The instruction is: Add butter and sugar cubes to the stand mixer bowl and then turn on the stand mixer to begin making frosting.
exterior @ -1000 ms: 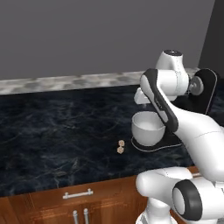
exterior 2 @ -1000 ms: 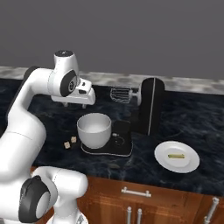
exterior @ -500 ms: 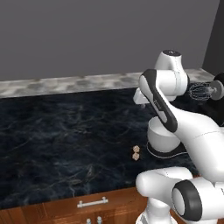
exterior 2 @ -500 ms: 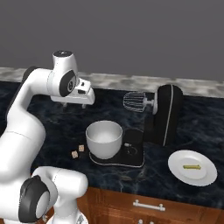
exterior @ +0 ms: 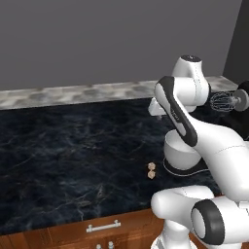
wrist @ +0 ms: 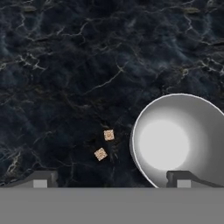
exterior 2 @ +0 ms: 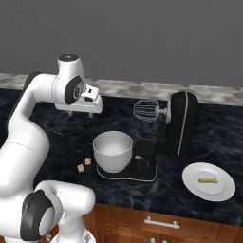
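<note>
Right base view shows the stand mixer bowl (exterior 2: 113, 151) seated on the flat base of the stand mixer (exterior 2: 178, 124), near the front edge of the dark marbled counter (exterior 2: 52, 137). The bowl is pale and deep, and its inside is bare: the hand view looks straight down into it and finds only the smooth, brightly lit bottom (wrist: 168, 142). The mixer's black head is tilted back, so the wire whisk (exterior 2: 145, 110) hangs in the air above and behind the bowl rather than inside it.

Just beside the bowl, on the side away from the mixer's column, two small tan sugar cubes (exterior 2: 84, 164) lie on the counter, close to each other and not touching the bowl; the hand view shows them as two separate squares (wrist: 105, 144) next to the rim. In the left base view the same pair (exterior: 151, 170) sits near the front edge of the counter, just left of the bowl (exterior: 181, 154).

On the other side of the mixer, near the front edge, a white plate (exterior 2: 209, 182) holds a thin yellow stick of butter (exterior 2: 207, 180) lying flat in its middle.

The gripper (wrist: 109, 179) hovers high above the bowl and cubes, its two fingertips (wrist: 40, 180) spread wide apart and holding nothing.
</note>
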